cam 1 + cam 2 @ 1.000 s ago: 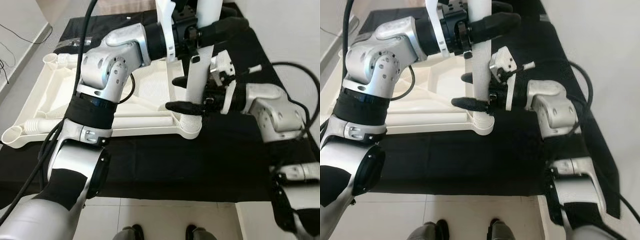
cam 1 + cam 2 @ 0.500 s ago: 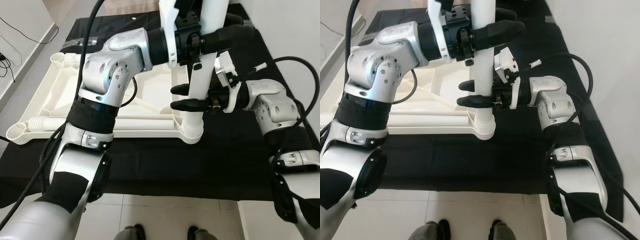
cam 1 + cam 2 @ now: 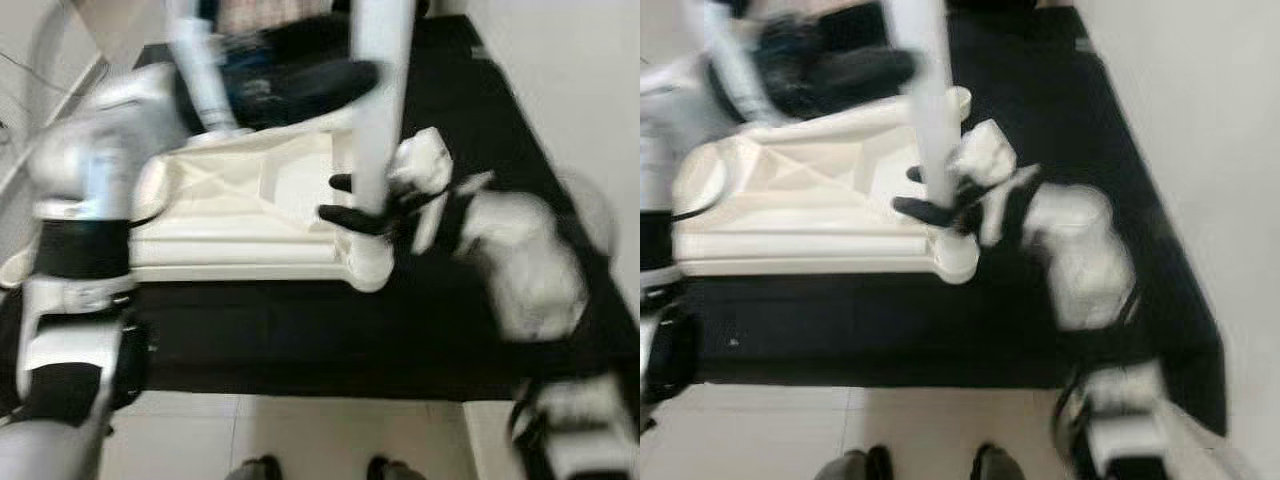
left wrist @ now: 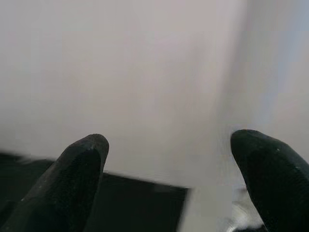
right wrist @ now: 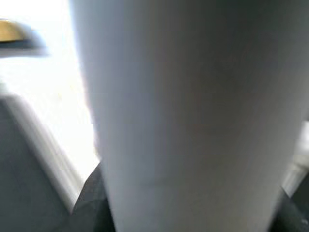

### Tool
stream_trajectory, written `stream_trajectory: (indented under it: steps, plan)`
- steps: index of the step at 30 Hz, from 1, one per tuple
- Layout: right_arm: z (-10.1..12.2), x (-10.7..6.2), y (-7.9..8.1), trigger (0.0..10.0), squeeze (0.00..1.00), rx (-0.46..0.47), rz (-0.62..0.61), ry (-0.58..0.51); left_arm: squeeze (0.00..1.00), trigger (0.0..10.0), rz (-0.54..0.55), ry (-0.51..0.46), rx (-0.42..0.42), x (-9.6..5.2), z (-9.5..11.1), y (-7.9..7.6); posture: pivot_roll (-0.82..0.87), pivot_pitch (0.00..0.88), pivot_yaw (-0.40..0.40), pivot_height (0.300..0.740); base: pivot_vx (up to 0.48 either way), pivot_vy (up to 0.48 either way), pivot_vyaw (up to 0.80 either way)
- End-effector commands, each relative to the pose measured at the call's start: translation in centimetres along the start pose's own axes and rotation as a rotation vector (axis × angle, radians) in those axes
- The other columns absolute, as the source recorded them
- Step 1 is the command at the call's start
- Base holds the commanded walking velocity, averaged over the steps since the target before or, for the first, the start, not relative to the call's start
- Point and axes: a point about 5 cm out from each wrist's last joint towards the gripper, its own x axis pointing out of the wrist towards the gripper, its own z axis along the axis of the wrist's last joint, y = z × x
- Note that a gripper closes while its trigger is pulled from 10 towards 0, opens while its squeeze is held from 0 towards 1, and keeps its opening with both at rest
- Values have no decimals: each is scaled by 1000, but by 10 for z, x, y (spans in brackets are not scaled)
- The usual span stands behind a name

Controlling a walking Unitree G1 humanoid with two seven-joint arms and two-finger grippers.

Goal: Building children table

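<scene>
The pictures are blurred by motion. A white children's table top (image 3: 250, 200) lies upside down on a black cloth. A white table leg (image 3: 378, 120) stands upright in its near right corner socket (image 3: 368, 270). My right gripper (image 3: 345, 200) is shut on the lower part of the leg, one black finger on each side; the leg (image 5: 193, 116) sits close between them in the right wrist view. My left gripper (image 3: 330, 80) is higher up beside the leg. In the left wrist view it (image 4: 169, 145) is open, fingertips (image 4: 82, 159) wide apart, with nothing held.
The black cloth (image 3: 300, 330) covers a work table under the table top, with pale tiles at its near edge. A white wall (image 3: 1200, 120) runs close along the right. A person's shoes (image 3: 260, 468) show at the bottom edge.
The whole picture has shifted and blurred, so the camera moved. My left arm has swung to the left and its gripper has let go of the leg. The right gripper keeps its hold.
</scene>
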Motion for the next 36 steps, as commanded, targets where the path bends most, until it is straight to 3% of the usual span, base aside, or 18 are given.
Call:
stream_trajectory:
  steps: [1,2,3,4,5,6,7,8,9,10,15,23,36]
  plan:
    - [-56,-2,10,0,0,146,-31,300,1000,10000,-3,3,-16,-7,-2,1,23,195,37,740,0,0,0]
    - [-56,-2,10,0,0,146,-31,300,1000,10000,-3,3,-16,-7,-2,1,23,195,37,740,0,0,0]
    - [-49,3,-1,0,0,139,-66,273,0,10000,-8,3,-34,3,-9,2,26,199,32,740,0,0,0]
    - [-49,3,-1,0,0,139,-66,273,0,10000,-8,3,-34,3,-9,2,26,199,32,740,0,0,0]
    - [-45,6,-12,0,0,133,-101,259,0,10000,-5,4,-41,17,-18,4,16,188,20,740,0,0,0]
    - [-45,6,-12,0,0,133,-101,259,0,10000,-5,4,-41,17,-18,4,16,188,20,740,0,0,0]
    - [-43,7,-23,0,0,125,-129,251,0,10000,5,4,-49,50,-31,-3,9,187,14,740,0,0,0]
    - [-41,6,-27,0,0,123,-160,252,0,10000,12,5,-50,73,-38,-12,9,187,14,740,0,0,0]
    - [-41,6,-27,0,0,123,-160,252,0,10000,12,5,-50,73,-38,-12,9,187,14,740,0,0,0]
    - [-40,4,-29,0,0,132,-190,256,0,10000,24,7,-45,86,-42,-18,7,183,11,740,0,0,0]
    - [-38,-2,-28,0,0,182,-310,259,0,10000,77,43,-65,77,-56,-27,10,176,17,740,0,0,0]
    - [-31,3,-26,0,0,217,-320,207,0,10000,89,71,-49,66,-57,-36,18,175,19,740,0,0,0]
    - [-21,2,-16,0,0,257,-298,146,0,10000,65,84,-16,83,-55,-30,10,175,39,740,0,0,0]
